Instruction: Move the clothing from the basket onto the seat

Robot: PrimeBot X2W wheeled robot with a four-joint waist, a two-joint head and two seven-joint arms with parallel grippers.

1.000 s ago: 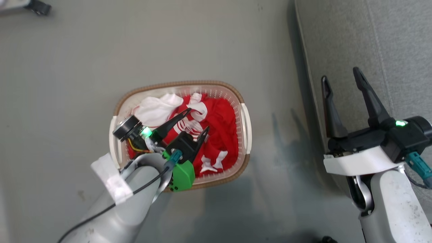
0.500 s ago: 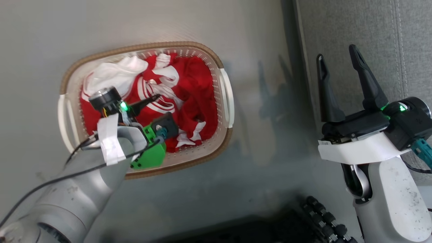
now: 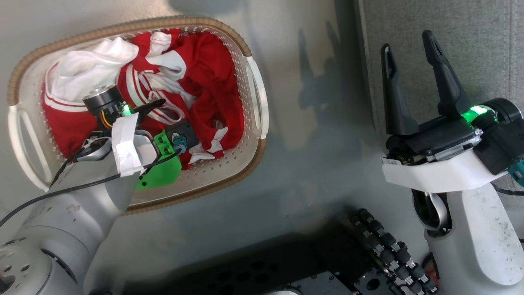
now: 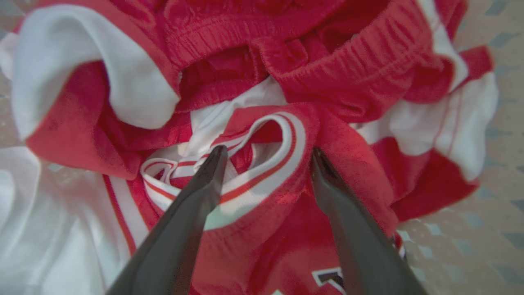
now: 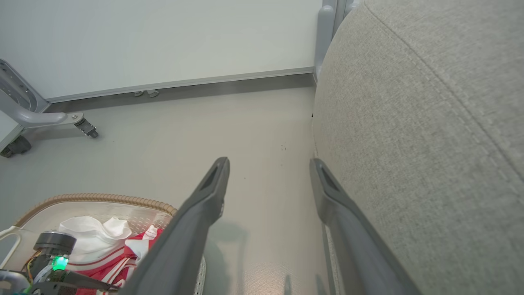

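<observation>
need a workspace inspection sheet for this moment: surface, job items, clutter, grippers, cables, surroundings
surface: smooth grey floor, carrying the basket.
job's things: red-and-white basketball clothing bunched inside the oval cream perforated plastic basket with brown rim; large light-grey fabric seat beside it, clothing not yet on it.
clutter: nothing seen.
grippers: left gripper open, down in the basket, fingers either side of a striped trim fold; right gripper open, holding nothing, at the seat's edge.
cables: black cable taped along the left forearm; teal connector at the right wrist.
surroundings: white panel on a grey frame; grey caster leg; robot's black base.
</observation>
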